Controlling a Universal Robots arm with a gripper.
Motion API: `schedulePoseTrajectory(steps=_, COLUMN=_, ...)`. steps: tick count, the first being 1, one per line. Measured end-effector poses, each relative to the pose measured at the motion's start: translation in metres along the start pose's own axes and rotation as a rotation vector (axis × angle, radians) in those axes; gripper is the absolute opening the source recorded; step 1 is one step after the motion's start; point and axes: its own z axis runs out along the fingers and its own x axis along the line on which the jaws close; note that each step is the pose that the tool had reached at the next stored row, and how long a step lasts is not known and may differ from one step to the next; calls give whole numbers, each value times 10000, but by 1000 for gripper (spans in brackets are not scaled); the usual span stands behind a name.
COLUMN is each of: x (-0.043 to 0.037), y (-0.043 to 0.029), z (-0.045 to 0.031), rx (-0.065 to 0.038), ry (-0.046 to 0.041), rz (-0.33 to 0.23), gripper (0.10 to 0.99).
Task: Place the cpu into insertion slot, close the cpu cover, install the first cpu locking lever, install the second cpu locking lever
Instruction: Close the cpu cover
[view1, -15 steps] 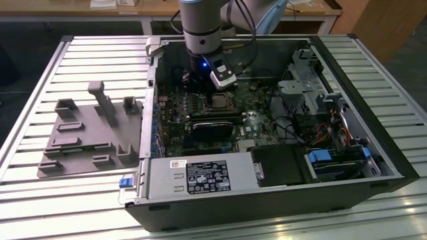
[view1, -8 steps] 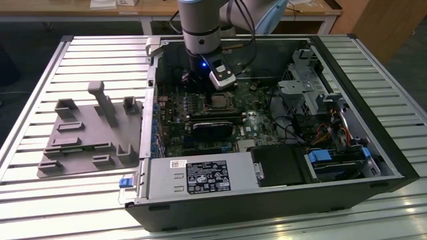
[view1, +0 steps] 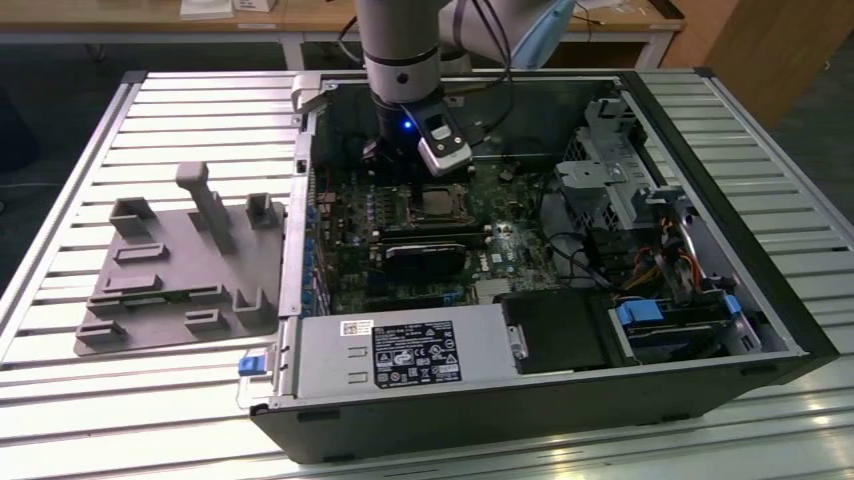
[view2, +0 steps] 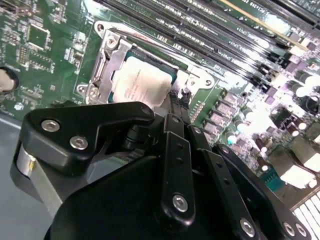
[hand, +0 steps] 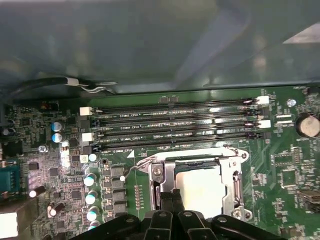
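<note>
Hand (hand: 170, 196), fingers drawn narrow with nothing seen between them, hovers at the cpu cover (hand: 231, 182), upper centre of the exterior view. The cpu (hand: 197, 187) sits in the insertion slot (hand: 195, 165). Risk: an off-centre push lets the wire locking lever (hand: 140, 160) slip free.

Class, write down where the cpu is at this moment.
In both wrist views the cpu lies in the insertion slot, framed by the silvery cpu cover, beside the long memory slots and just ahead of the gripper.
</note>
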Motion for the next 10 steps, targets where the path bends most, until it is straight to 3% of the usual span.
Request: schedulePoseTrajectory(steps=10, x=-20, y=4, z=-183, rx=-8, ry=1, rz=0, gripper=102)
